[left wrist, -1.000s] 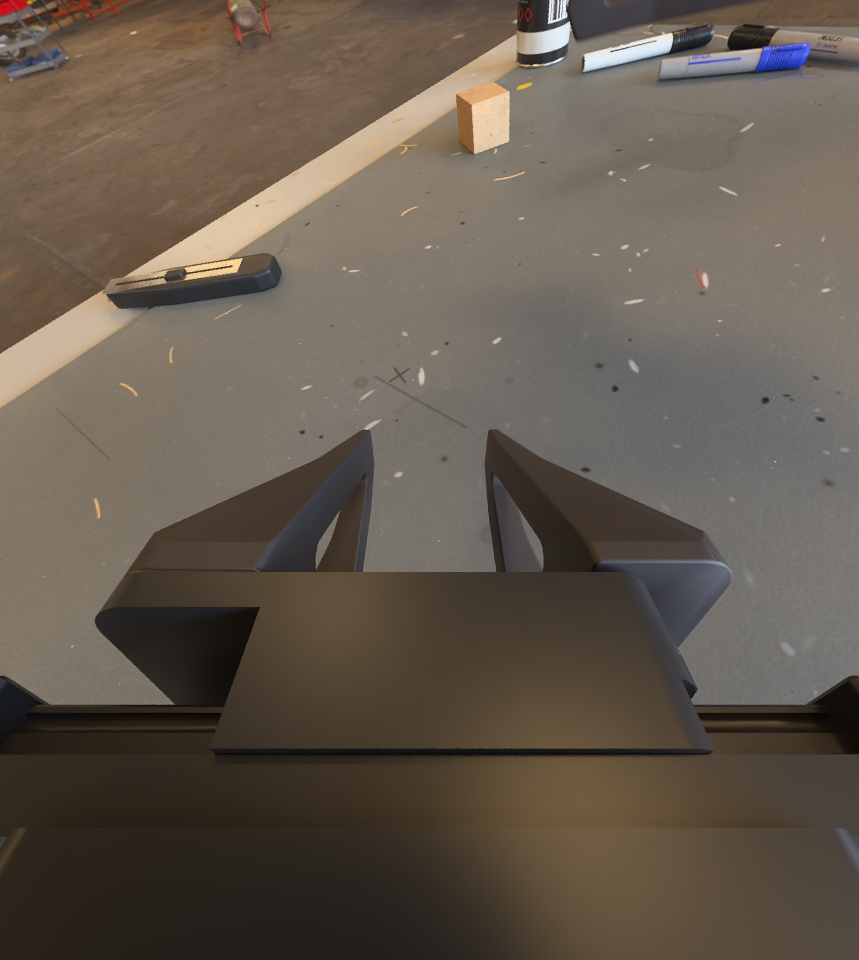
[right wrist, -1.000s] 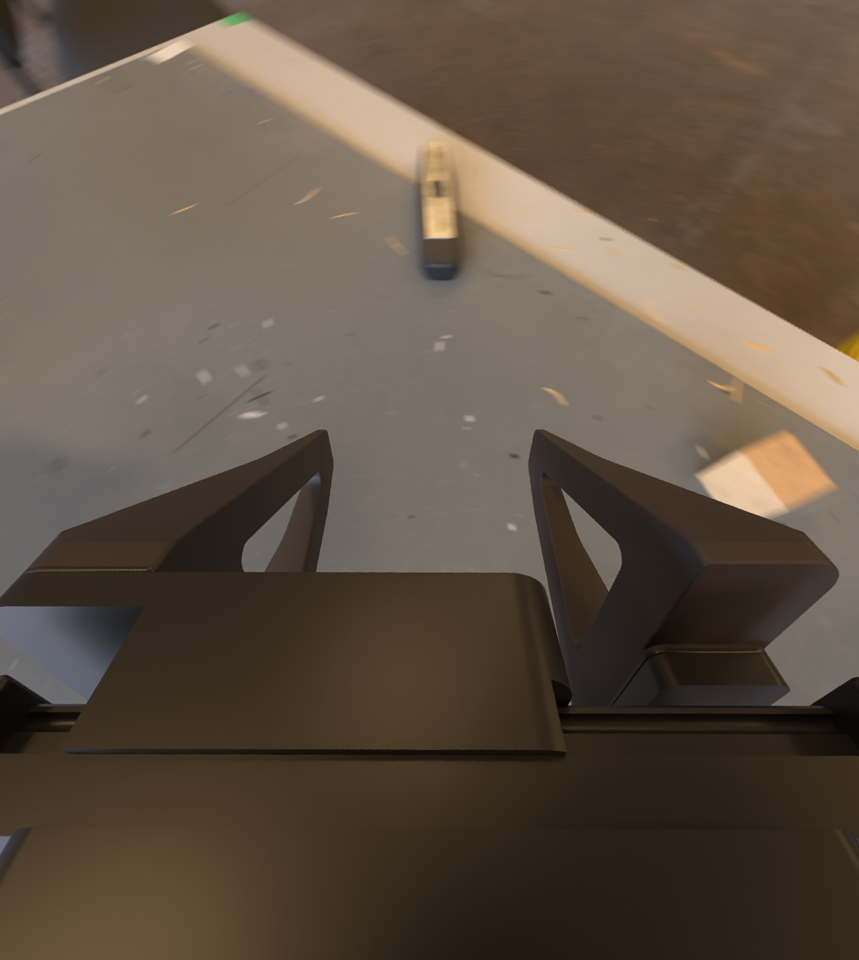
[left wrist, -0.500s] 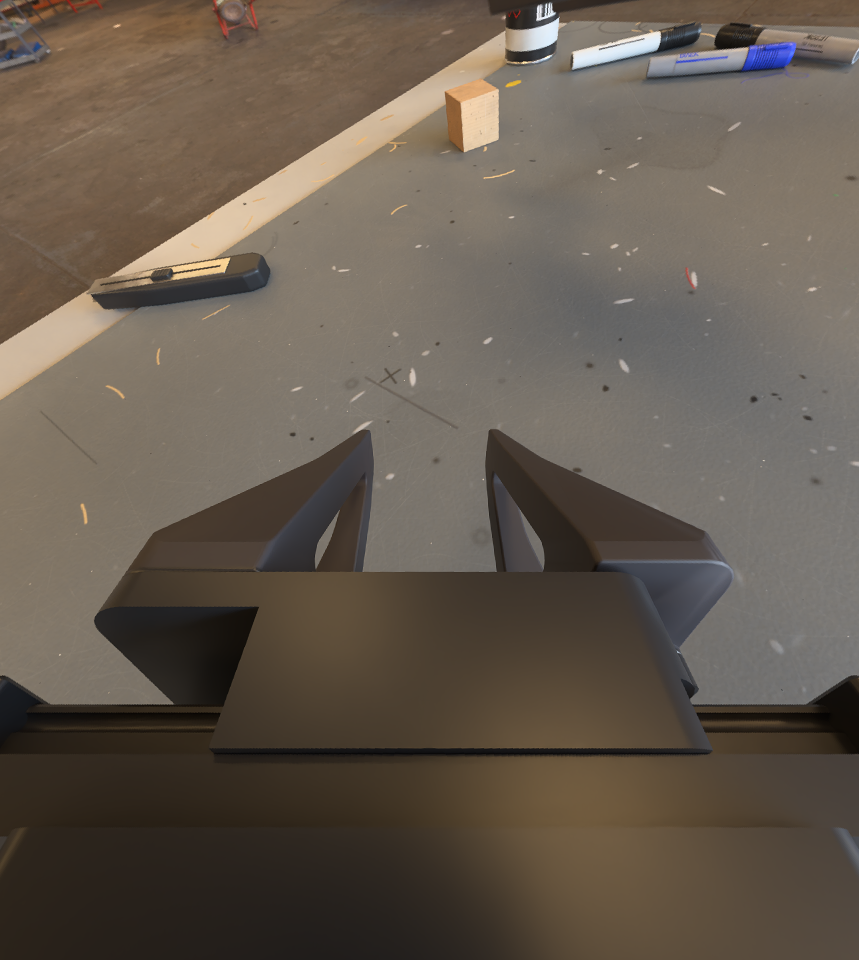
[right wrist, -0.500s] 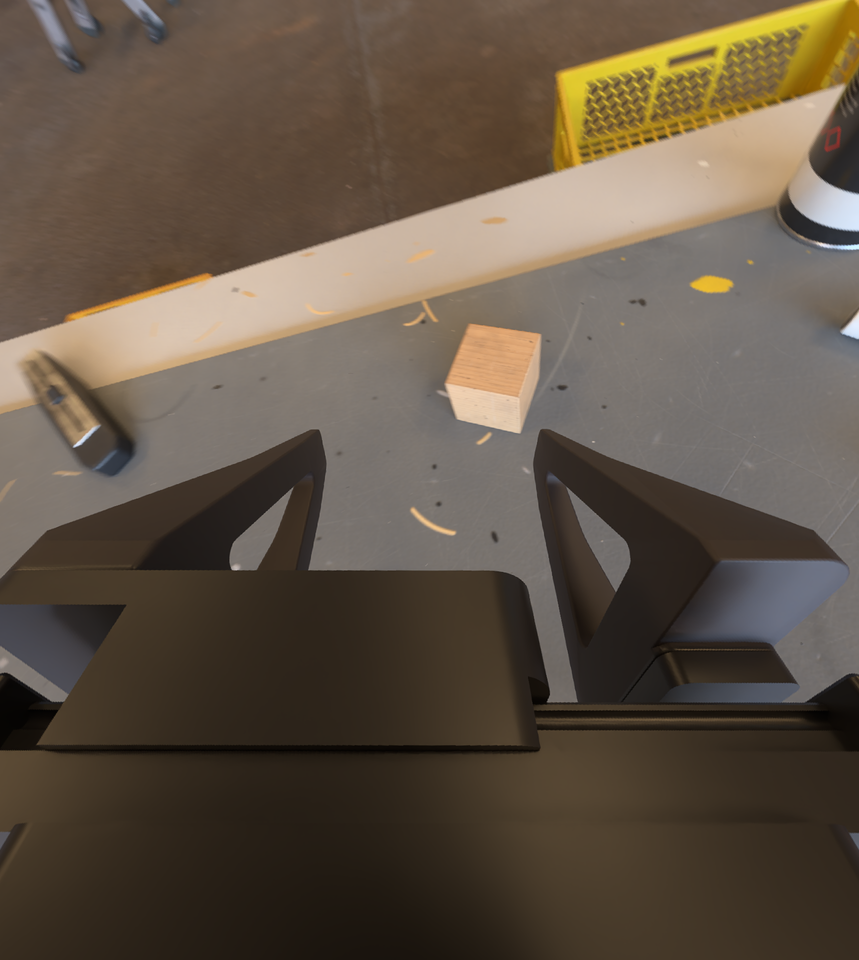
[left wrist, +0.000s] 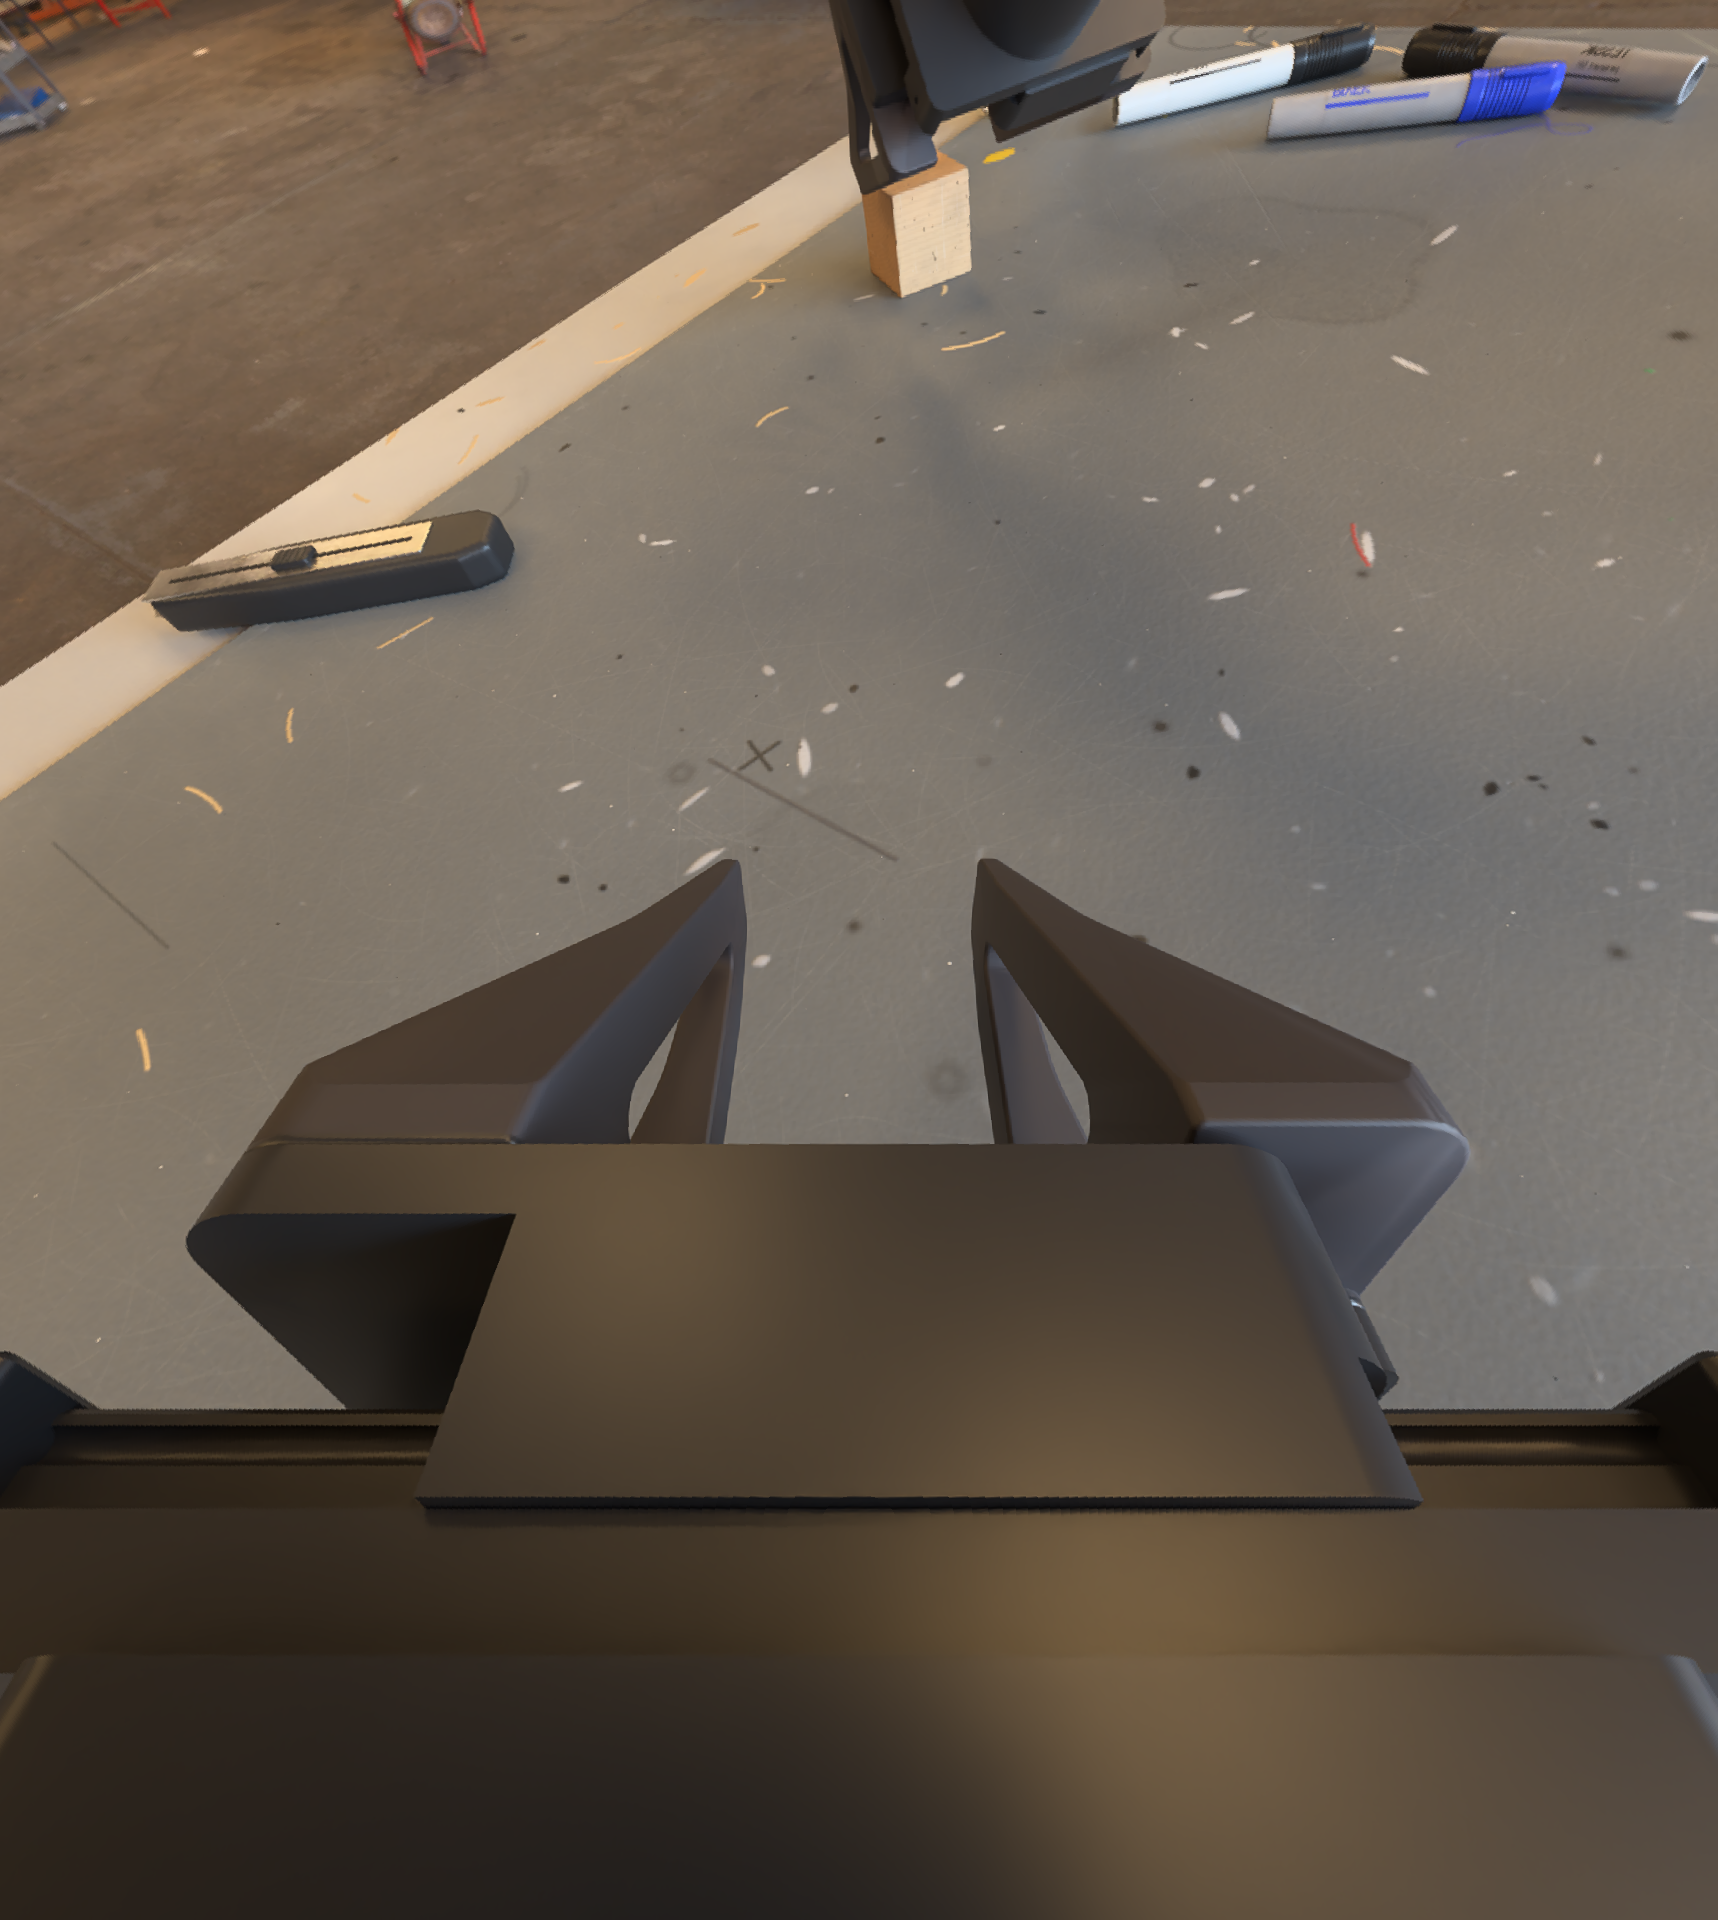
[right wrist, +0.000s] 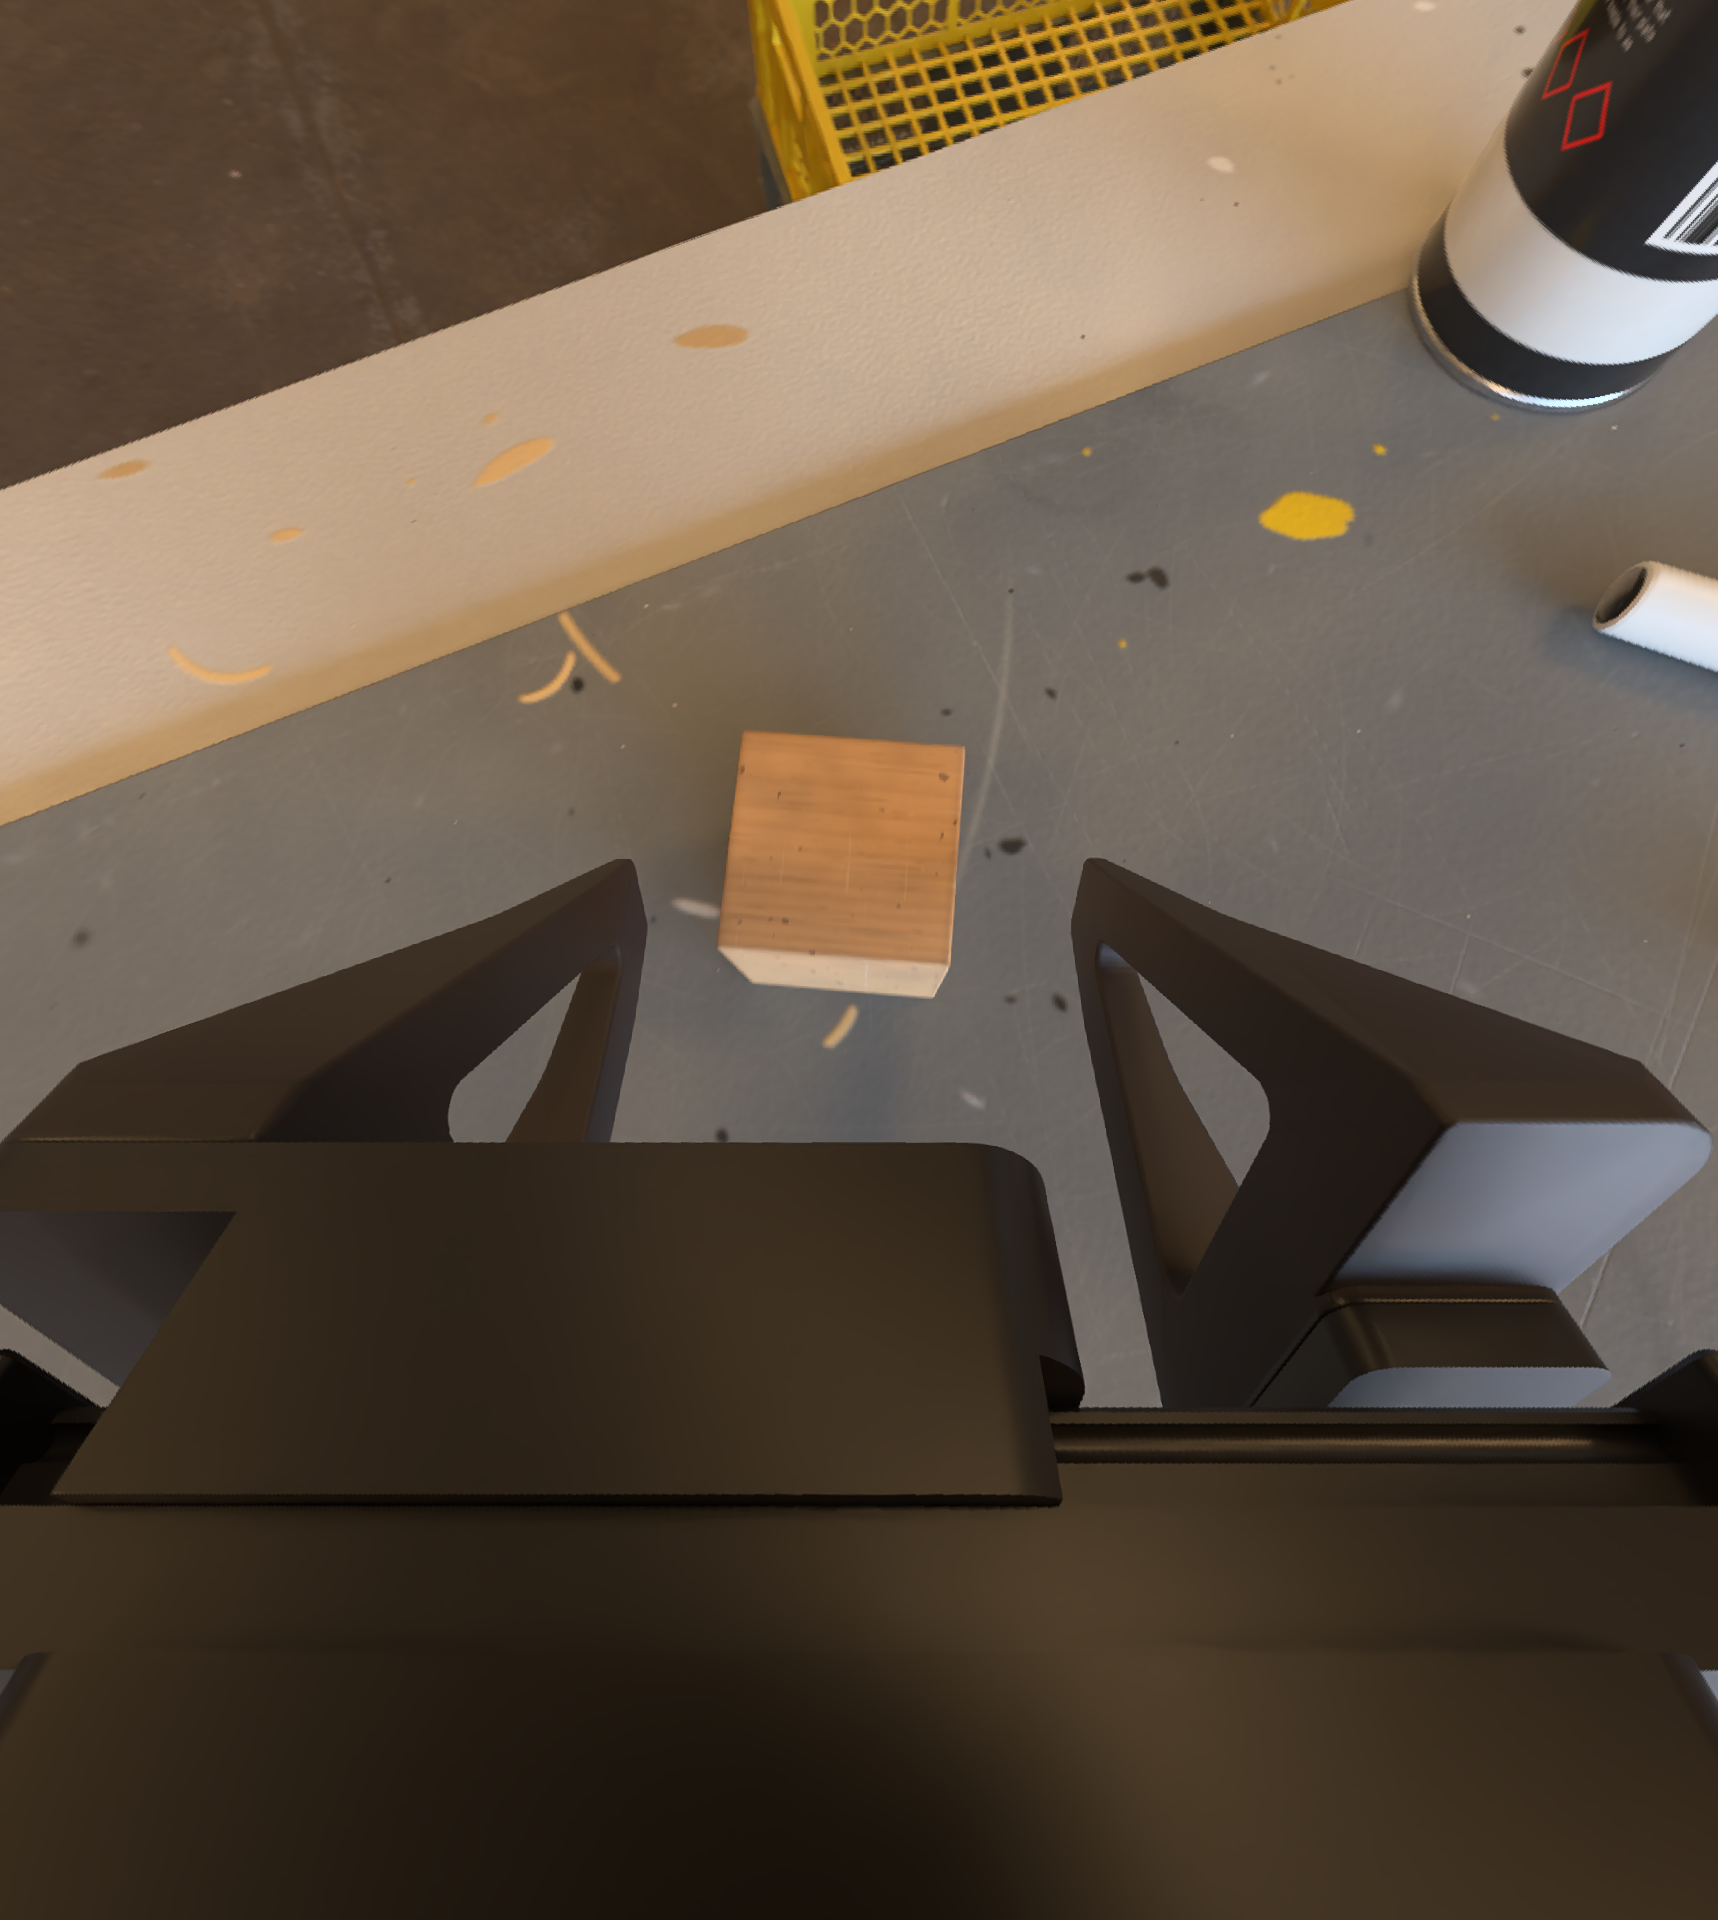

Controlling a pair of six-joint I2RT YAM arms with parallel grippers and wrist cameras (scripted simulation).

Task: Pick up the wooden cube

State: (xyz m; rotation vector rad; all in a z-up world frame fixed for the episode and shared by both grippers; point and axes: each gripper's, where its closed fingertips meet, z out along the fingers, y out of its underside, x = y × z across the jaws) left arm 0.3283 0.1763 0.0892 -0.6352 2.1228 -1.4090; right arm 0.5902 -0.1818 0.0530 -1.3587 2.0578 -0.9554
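Note:
The wooden cube [right wrist: 842, 857] sits on the grey table near its pale edge strip. My right gripper [right wrist: 860, 868] is open and hangs over the cube, which shows between the two fingertips from above. In the left wrist view the cube [left wrist: 922, 229] stands at the far end of the table with the right gripper [left wrist: 948, 120] just above it, one finger at its top left corner. My left gripper [left wrist: 857, 873] is open and empty, low over the middle of the table, far from the cube.
A black utility knife [left wrist: 330, 569] lies at the left table edge. Three markers [left wrist: 1411, 99] lie at the far right. A black-and-white can [right wrist: 1634, 197] stands right of the cube, a white marker [right wrist: 1712, 629] beside it. A yellow crate [right wrist: 990, 73] sits on the floor beyond the edge.
My right gripper swung across the table, centred over the cube and came down closer to it. It now shows above the cube in the left wrist view. My left gripper barely moved.

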